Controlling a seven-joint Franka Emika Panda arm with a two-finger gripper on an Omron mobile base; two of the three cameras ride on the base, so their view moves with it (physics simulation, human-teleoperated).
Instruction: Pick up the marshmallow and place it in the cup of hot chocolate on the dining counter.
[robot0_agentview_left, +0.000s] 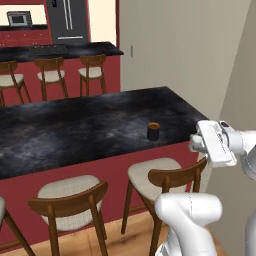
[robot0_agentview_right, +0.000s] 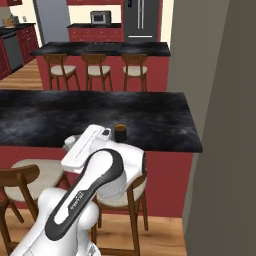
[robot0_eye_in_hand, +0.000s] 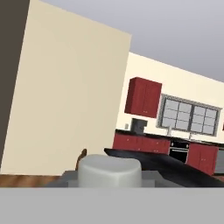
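The white arm rises from the base, bends at a rounded elbow and carries its hand level with the edge of the dining counter (robot0_agentview_left: 75, 130), off the counter's near right corner and above the wooden stools (robot0_agentview_left: 165, 182) drawn up along its red side. In the left base view the claw (robot0_agentview_left: 194, 144) points leftward toward the counter, roughly sideways instead of down, and its tips sit just past the counter's front edge. In the hand view a white rounded lump, the marshmallow (robot0_eye_in_hand: 109, 170), sits right at the bottom between the dark fingertips (robot0_eye_in_hand: 68, 177), which press close against its sides; the claw is nearly closed and has hold of the marshmallow. That view looks out along the room, past a cream wall to red cabinets (robot0_eye_in_hand: 142, 97) and a window (robot0_eye_in_hand: 189, 114), with the black counter running away to the right, so the hand is held close to horizontal. The cup of hot chocolate (robot0_agentview_left: 153, 131) stands upright on the black marbled slab, near its front edge and toward its right end, dark with a brown-orange top. In the left base view it lies to the left of the claw and a little higher in the picture, near it but apart. In the right base view the cup (robot0_agentview_right: 120, 132) shows just beyond the white hand.
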